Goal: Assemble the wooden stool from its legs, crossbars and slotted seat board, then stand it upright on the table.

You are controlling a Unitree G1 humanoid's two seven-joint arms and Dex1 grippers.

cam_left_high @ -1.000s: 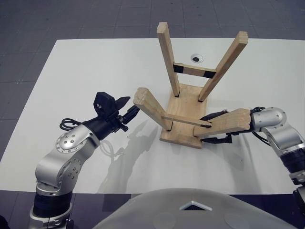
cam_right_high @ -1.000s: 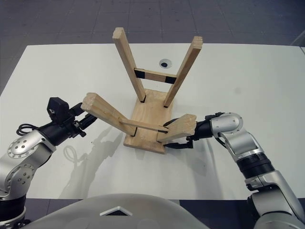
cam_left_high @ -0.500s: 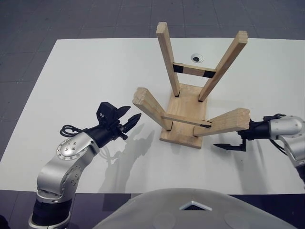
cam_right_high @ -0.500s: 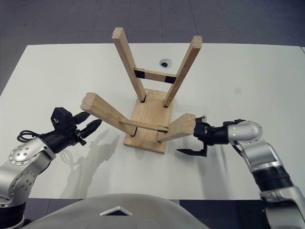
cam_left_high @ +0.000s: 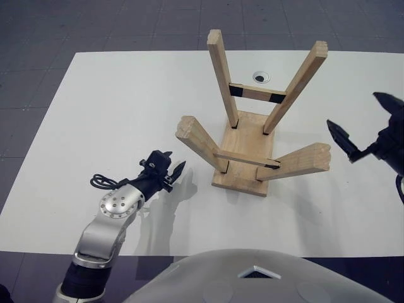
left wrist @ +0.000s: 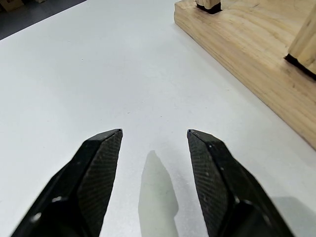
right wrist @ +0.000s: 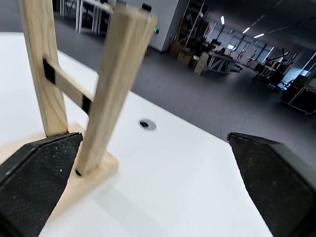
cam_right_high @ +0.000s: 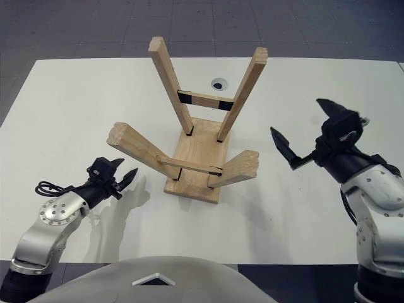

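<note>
A white table [cam_left_high: 113, 95] stands on a grey tiled floor [cam_left_high: 95, 19], with a round hole [cam_left_high: 259, 76] near its far edge; beyond it the right wrist view shows a dim hall with racks. The stool [cam_left_high: 243, 161] sits upside down mid-table, seat board flat, four legs up, a crossbar joining each pair. The left gripper [left wrist: 154, 133] hangs low over the table just left of the stool, fingers parted, holding nothing. The right gripper [cam_right_high: 295, 116] is raised to the stool's right, spread wide and empty.
</note>
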